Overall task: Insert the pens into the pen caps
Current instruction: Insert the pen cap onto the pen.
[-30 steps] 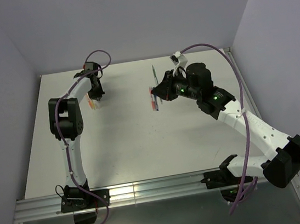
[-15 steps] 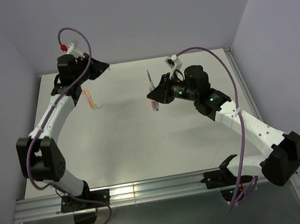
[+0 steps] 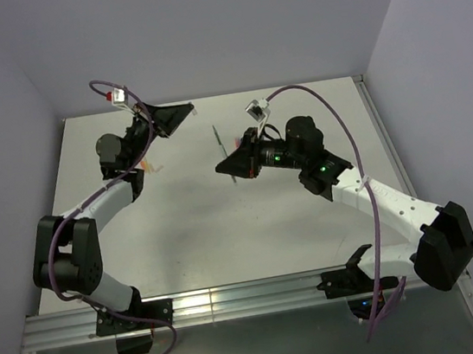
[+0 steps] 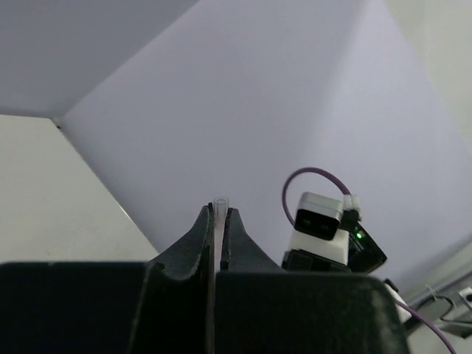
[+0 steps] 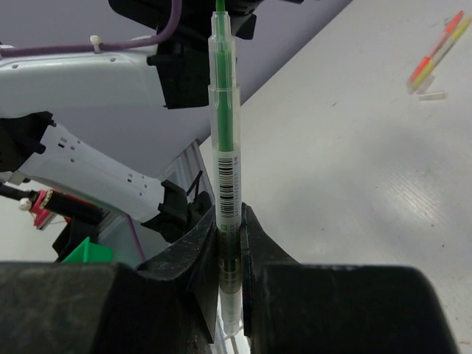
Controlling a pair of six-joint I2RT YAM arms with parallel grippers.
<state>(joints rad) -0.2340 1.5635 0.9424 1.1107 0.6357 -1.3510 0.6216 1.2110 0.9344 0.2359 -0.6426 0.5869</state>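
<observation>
Pen [image 5: 223,110], slim clear plastic with green core, in right gripper [image 5: 228,215]

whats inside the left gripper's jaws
Only the open end of a small clear tube, seemingly a pen cap, pokes out above the shut tips of the left gripper. Its rest is hidden between the fingers.

The pen [image 5: 225,140] is clear-bodied with a green core and a black barcode, the cap [image 4: 220,202] translucent white, the spare pens [image 5: 435,55] orange and yellow
</observation>
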